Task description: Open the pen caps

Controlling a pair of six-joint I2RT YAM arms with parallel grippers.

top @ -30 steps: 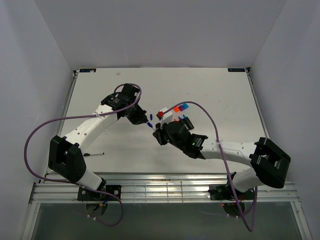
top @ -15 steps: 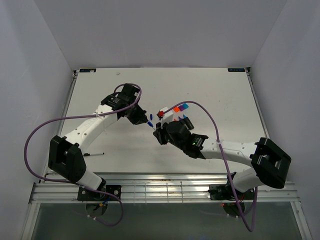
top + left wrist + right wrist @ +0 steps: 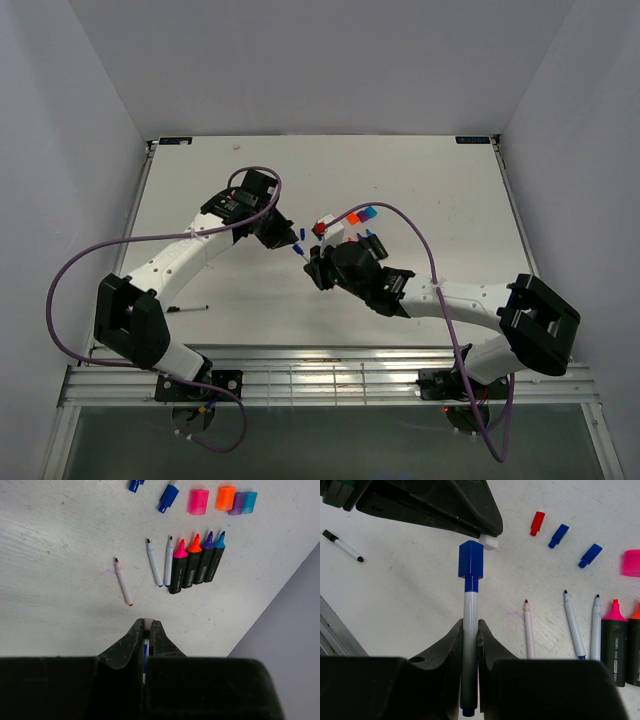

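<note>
My right gripper point(image 3: 470, 625) is shut on the barrel of a thin white pen point(image 3: 470, 607) held above the table. The pen's blue cap point(image 3: 470, 562) is still on it and points at my left gripper point(image 3: 485, 532). The cap's far end meets that gripper's fingertips. In the left wrist view the left gripper point(image 3: 147, 625) is shut, with a strip of blue showing between its jaws. From above, the two grippers point(image 3: 290, 238) point(image 3: 316, 262) meet tip to tip at mid-table. Loose pink point(image 3: 198, 502), orange point(image 3: 226, 497), purple point(image 3: 238, 503), cyan point(image 3: 249, 502) and blue point(image 3: 168, 498) caps lie on the table.
Several uncapped black highlighters point(image 3: 191, 565) and three uncapped thin white pens point(image 3: 154, 562) lie side by side below the grippers. A red cap point(image 3: 537, 523) and two blue caps point(image 3: 559, 535) lie nearby. Another thin pen point(image 3: 190, 309) lies near the left arm's base, by the metal rail point(image 3: 320, 375).
</note>
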